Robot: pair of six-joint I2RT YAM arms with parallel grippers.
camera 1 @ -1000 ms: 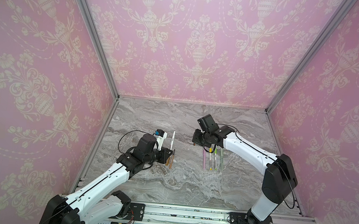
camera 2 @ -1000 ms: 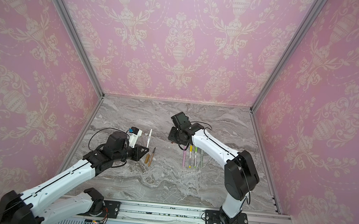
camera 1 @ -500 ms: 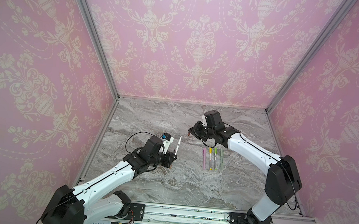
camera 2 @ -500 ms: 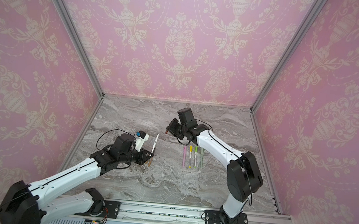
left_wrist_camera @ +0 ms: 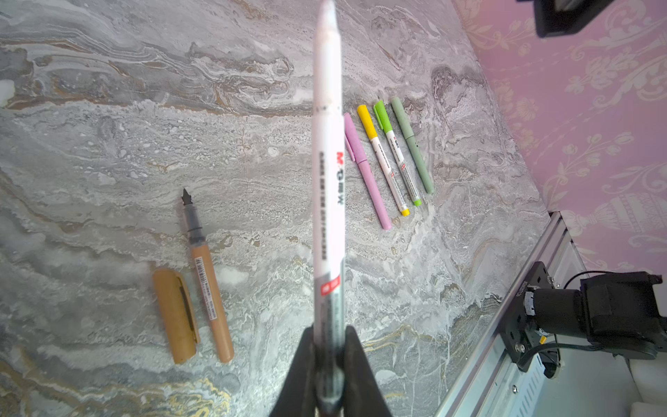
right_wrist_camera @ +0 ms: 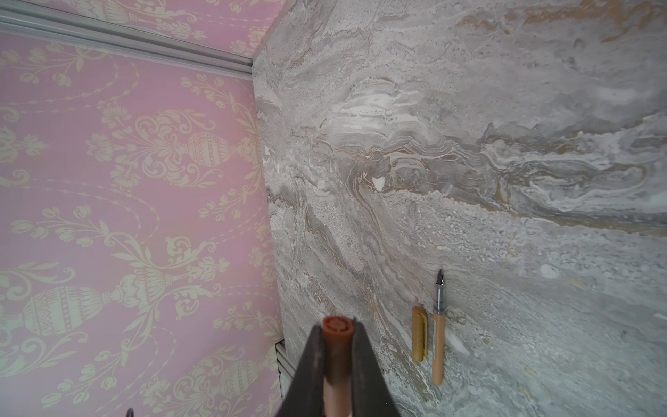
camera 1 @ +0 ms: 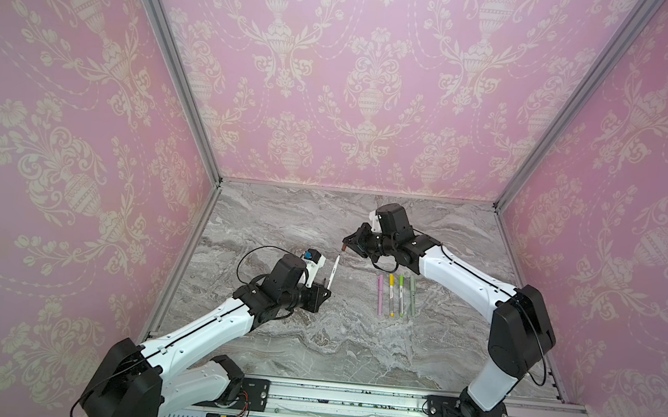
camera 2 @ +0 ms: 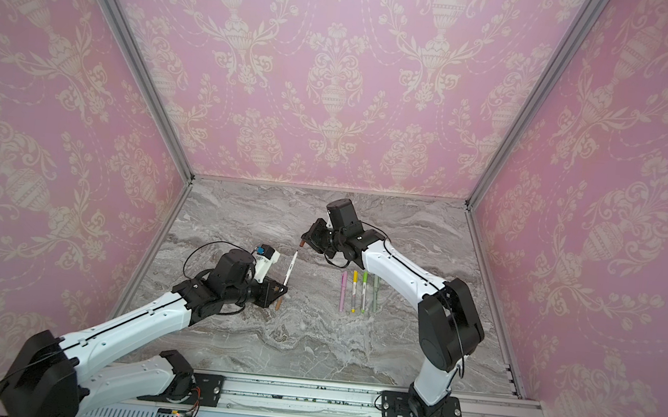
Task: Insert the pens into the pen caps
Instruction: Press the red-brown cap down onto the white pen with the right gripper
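Now mid-mating: white pen clamped near its tail in left claw, tip aimed at brown cap pinched in right claw, both above the counter, small gap between. Next: line up axes, push tip into cap mouth. Tan pen and tan cap lie apart on counter

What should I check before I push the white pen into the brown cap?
1. Grip of left fingers on white pen: ok.
2. Grip of right fingers on brown cap: ok.
3. Gap between pen tip and cap, in both top views: ok.
4. Tip lined up with cap: cannot tell.
5. Cap's open end facing pen: cannot tell.
6. Spare tan pen and tan cap lying free of both grips: ok.
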